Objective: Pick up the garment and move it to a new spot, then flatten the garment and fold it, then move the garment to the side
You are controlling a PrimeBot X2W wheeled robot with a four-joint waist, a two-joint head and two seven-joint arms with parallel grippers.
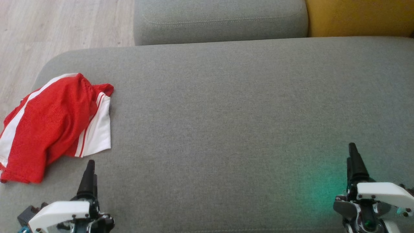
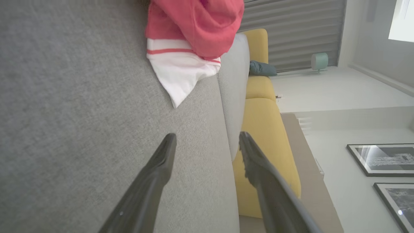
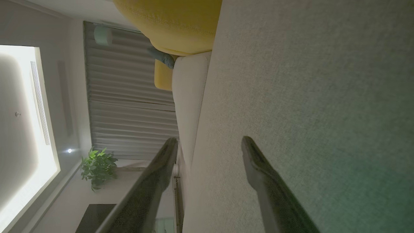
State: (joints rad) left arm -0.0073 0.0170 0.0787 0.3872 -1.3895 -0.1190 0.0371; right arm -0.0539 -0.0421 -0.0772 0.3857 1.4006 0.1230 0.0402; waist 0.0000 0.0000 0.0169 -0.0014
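Left gripper sits at the near left, low over the grey seat cushion, fingers pointing away. Its wrist view shows the two fingers spread wide with only bare fabric between them; nothing held. Right gripper sits at the near right, likewise parted wide in its wrist view, empty, over bare cushion with a green glow on the cloth beside it.

Garment: red mesh with white stripes and a white panel, lying crumpled in a loose heap at the left end of the cushion. The white corner is just beyond the left fingertips, near but not touching. The heap's far-left side runs to the cushion's rounded edge; possibly it overhangs there, but the head view does not settle it. Wood floor lies beyond that end; a grey back cushion and a yellow cushion are at the far side.

Judgement: step one, the pick-up, is not yet begun. Next move calls for the left gripper to advance a little and left, come down on a raised red fold or the white corner, and close. The right half of the cushion looks suited as the new spot. The right arm is well apart and would need to cross over before flattening.
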